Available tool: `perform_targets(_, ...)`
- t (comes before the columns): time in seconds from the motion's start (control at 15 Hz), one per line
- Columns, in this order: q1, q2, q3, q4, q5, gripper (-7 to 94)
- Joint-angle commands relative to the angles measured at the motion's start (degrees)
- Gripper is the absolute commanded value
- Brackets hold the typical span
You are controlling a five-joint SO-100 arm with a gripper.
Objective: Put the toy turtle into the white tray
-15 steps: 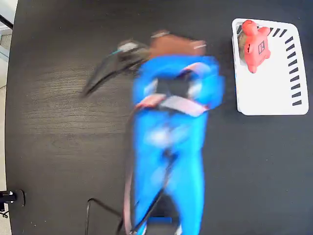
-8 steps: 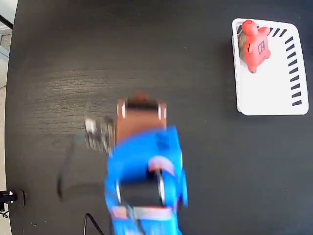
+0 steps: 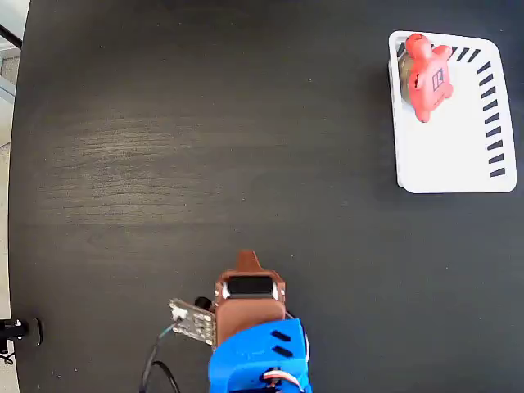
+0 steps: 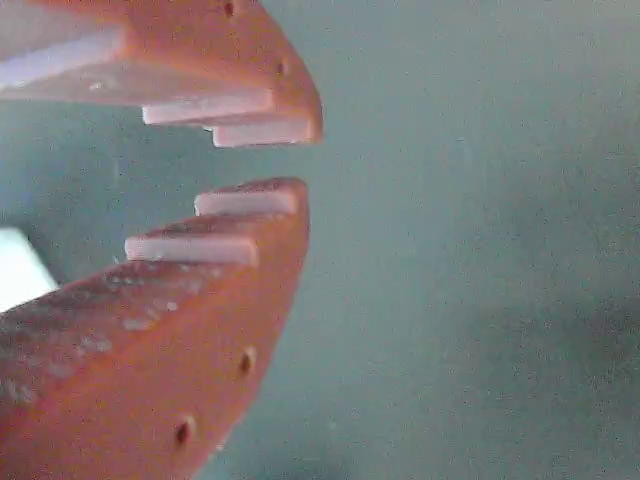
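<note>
I had the blue arm folded back at the bottom edge of the fixed view, with its brown two-finger gripper [image 4: 285, 160] well apart from everything else on the dark wood-grain table [image 3: 164, 147]. In the wrist view the orange-brown fingers [image 4: 180, 330] stood slightly parted, a narrow gap showing between the toothed tips and nothing held between them; behind them I saw a blurred grey-green background and something white at the left edge.

The small red-orange toy turtle [image 3: 426, 79] lay inside the white rectangular plastic tray [image 3: 454, 168] with the dark slanted slots, at the tray's upper left corner in the fixed view, close against the left wall. Its red side with a small square mark faced up, and I could not tell whether it rested flat or leaned on the wall.

I judged the placing done and the step in hand to be parking the arm. To do that well, I would have kept the arm low and tucked near its base, clear of the tray, kept the loose cable [image 3: 160, 372] beside the base from snagging, and left the fingers slack rather than squeezed together.
</note>
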Motion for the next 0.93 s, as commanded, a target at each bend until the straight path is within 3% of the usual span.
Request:
perform_targets(0.0, 0.6, 7.8, 4.5, 0.3, 0.1, 0)
perform_targets(0.33, -1.8, 18.0, 9.0, 4.7, 1.0, 0)
perform_targets(0.87, -1.5, 19.6, 9.3, 5.0, 1.0, 0)
